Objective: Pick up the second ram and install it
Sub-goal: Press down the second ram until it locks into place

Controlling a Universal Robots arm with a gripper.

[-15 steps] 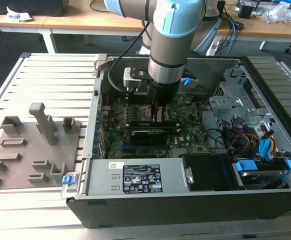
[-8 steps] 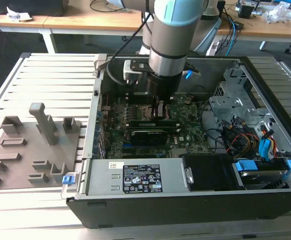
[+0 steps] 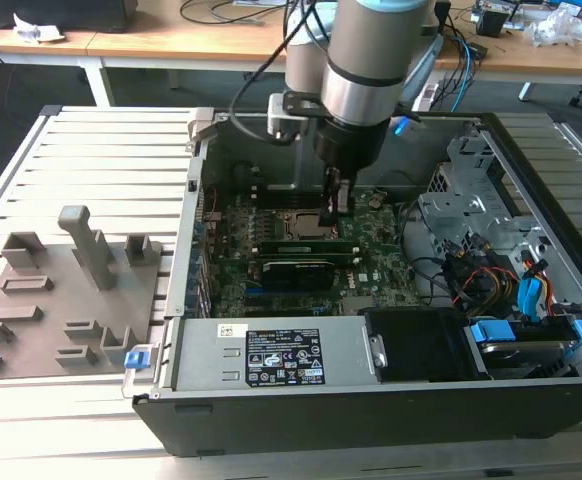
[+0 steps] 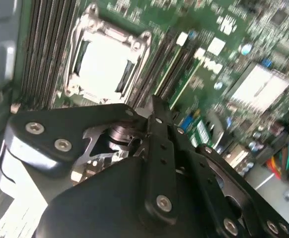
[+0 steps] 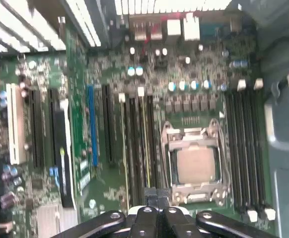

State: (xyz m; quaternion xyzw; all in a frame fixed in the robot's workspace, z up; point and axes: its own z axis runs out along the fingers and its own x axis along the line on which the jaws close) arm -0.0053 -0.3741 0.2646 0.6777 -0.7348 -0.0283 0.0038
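The robot arm's black two-finger gripper (image 3: 337,205) reached down inside the open black desktop computer case (image 3: 391,400), hanging at about three o'clock of the silver-framed CPU socket (image 3: 306,222) in the exterior view. In the first wrist view its fingertips (image 5: 151,194) were drawn together, directly over the row of black memory slots beside that socket. The second ram (image 5: 145,144), a thin green circuit-board stick seen edge-on, stood in the second slot from the socket and ran up to the fingertips; another thin stick (image 5: 122,148) stood a few slots away. Whether the fingers pinched the stick's top edge or merely pressed on it could not be told. The grey plastic fixture plate (image 3: 31,320) lay outside the case, at nine o'clock of it. By this evidence the pick-up was done and the stick had reached its slot. Whether it was fully seated and latched could not be judged, so the install looked close to finished, not confirmed.
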